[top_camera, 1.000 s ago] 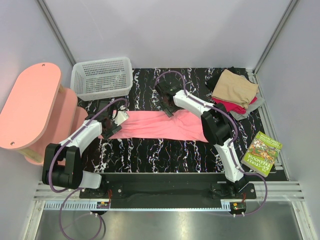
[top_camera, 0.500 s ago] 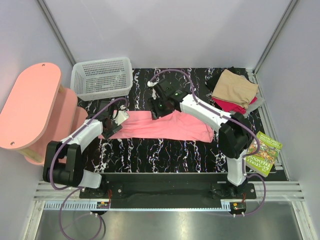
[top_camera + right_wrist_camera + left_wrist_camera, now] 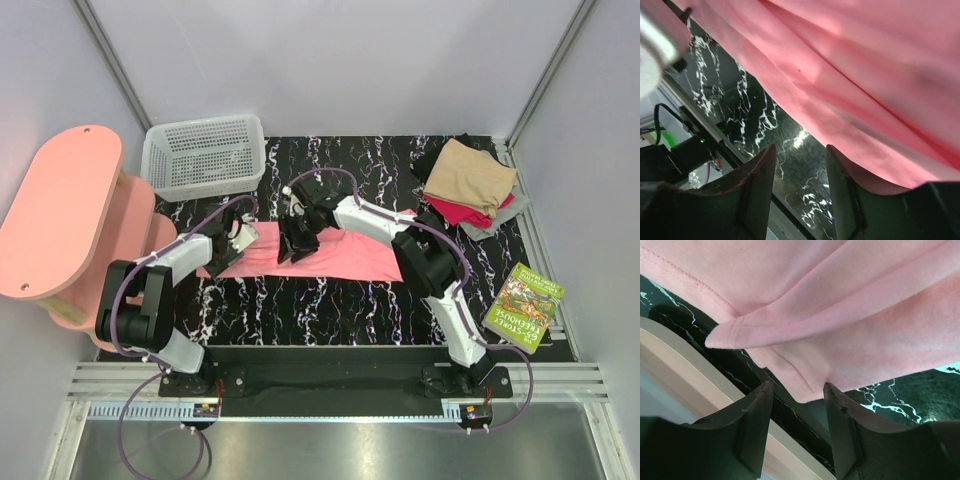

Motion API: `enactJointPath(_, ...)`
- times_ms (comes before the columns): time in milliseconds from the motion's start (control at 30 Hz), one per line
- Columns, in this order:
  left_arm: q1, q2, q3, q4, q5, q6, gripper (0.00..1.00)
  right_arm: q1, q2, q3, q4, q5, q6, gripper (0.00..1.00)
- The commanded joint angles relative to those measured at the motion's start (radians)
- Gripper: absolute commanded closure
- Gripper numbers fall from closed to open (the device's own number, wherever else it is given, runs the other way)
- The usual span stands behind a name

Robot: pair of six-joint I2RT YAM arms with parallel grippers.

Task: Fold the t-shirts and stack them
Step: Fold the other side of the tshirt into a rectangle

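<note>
Table [image 3: 330,310] of black marble pattern, with the pink shirt [image 3: 350,255] laid flat across its middle as a band whose long axis runs left to right. The stack of folded shirts [image 3: 468,185], tan on top, lies well apart at the far right corner.

We see both arms reaching over the left half of the band. The left gripper [image 3: 222,250] is at the shirt's left end. The right gripper [image 3: 293,248] is over the cloth left of its middle, near the left gripper, and all of the right half lies to its right.

In the left wrist view the fingers [image 3: 755,430] are spread, with the hemmed corner just beyond their tips and nothing pinched. In the right wrist view the fingers [image 3: 757,195] are also spread. Bare table shows between them, and the cloth's near edge runs just past the tips.

We judge that the next fold turns on this left end, which the left arm is nearer to.

Against the frames from a second and half a second ago, the right gripper has travelled leftward and nearer along the shirt. The shirt's right end is now partly hidden by the right arm. The left gripper has barely moved.
</note>
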Motion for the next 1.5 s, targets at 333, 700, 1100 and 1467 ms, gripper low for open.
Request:
enactJointPath(333,0.005,-0.012,0.009,0.060,-0.025,0.022,0.54,-0.025,0.147,0.182,0.059,-0.053,0.092,0.50)
enactJointPath(700,0.005,-0.041,0.002,0.049,-0.022,0.034,0.55,-0.035,0.213,0.242,0.062,-0.061,0.115,0.51)
enactJointPath(1100,0.005,-0.049,-0.015,0.049,-0.009,0.033,0.57,-0.084,0.220,0.357,0.055,-0.069,0.109,0.51)
enactJointPath(1467,0.005,-0.024,-0.012,0.057,0.005,0.024,0.58,-0.077,-0.087,-0.021,0.085,-0.070,0.112,0.49)
